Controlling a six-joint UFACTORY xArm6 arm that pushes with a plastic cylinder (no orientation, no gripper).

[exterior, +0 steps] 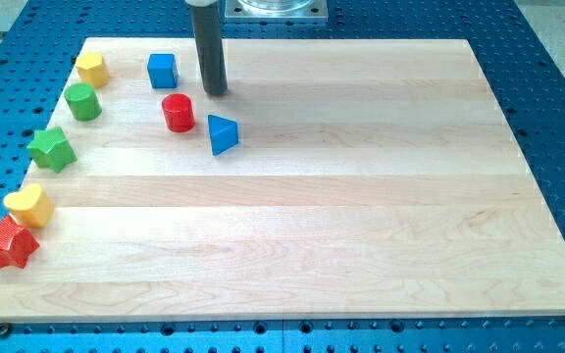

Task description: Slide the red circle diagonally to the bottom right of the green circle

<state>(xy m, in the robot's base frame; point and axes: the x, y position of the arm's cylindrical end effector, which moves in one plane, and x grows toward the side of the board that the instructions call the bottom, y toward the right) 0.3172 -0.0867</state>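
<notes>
1. Camera view: rod's tip (215, 92), a bare straight end with no jaws, rests just above and right of the red circle block (178, 113).
2. Red circle block lies well right of the green circle block (83, 102), near the blue triangular block (223, 134), on the wooden board (361, 196).

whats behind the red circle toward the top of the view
My tip stands just above and to the right of the red circle, with the blue cube up-left. The rod hides some board behind it.
</notes>
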